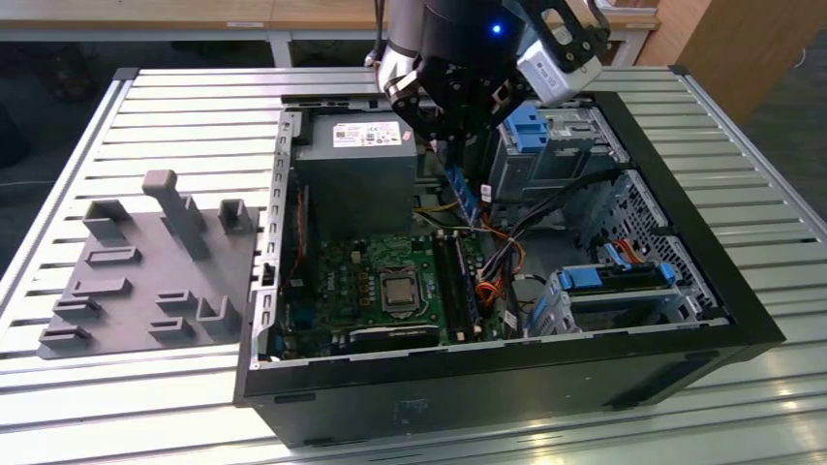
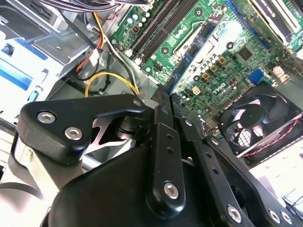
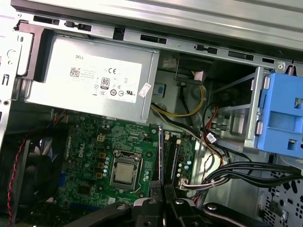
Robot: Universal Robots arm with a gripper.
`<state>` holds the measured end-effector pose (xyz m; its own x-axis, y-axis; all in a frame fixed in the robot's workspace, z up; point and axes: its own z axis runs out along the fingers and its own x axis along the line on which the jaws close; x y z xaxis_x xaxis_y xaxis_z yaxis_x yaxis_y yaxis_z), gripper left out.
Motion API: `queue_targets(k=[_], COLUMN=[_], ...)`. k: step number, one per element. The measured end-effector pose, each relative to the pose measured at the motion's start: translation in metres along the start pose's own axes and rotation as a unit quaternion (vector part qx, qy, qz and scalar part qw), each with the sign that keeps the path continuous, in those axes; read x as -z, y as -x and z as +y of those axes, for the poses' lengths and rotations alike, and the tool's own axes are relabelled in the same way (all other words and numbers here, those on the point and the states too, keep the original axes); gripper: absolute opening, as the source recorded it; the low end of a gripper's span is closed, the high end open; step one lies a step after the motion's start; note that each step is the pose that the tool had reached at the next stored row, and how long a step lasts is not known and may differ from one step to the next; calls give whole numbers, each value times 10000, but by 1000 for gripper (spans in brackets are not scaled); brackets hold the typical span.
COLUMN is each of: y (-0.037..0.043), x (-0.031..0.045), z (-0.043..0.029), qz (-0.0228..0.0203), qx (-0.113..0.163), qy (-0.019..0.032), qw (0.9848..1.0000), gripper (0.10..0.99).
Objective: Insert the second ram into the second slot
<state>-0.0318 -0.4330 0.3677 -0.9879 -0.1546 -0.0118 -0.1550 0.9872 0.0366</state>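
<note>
My gripper [image 1: 452,143] hangs inside the open computer case [image 1: 517,358], shut on the second ram [image 1: 458,189], a thin blue stick that points down toward the motherboard [image 1: 375,281]. In the second wrist view the fingers [image 2: 163,111] meet on the ram [image 2: 199,42], which stretches away over the green board. The first wrist view shows the gripper [image 3: 163,191] with the ram [image 3: 160,156] edge-on, just beside the long dark memory slots [image 3: 174,151]. The slots [image 1: 454,276] lie below the stick, with a gap between them. Which slot is the second I cannot tell.
A grey power supply [image 1: 355,165] stands close beside the gripper. Blue drive-bay clips [image 1: 530,126] and cable bundles [image 3: 236,172] sit on its other side. The processor socket [image 1: 397,288] is next to the slots, and a fan [image 2: 258,123] is at the board's edge. A grey fixture plate [image 1: 142,281] lies on the exterior view's left.
</note>
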Motion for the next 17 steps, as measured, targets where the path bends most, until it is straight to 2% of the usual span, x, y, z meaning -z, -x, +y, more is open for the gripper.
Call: queue_targets(k=[17], y=[0], x=[0], z=[0], qz=[-8], qx=[-230], qy=[-3], qw=[9997], gripper=[133])
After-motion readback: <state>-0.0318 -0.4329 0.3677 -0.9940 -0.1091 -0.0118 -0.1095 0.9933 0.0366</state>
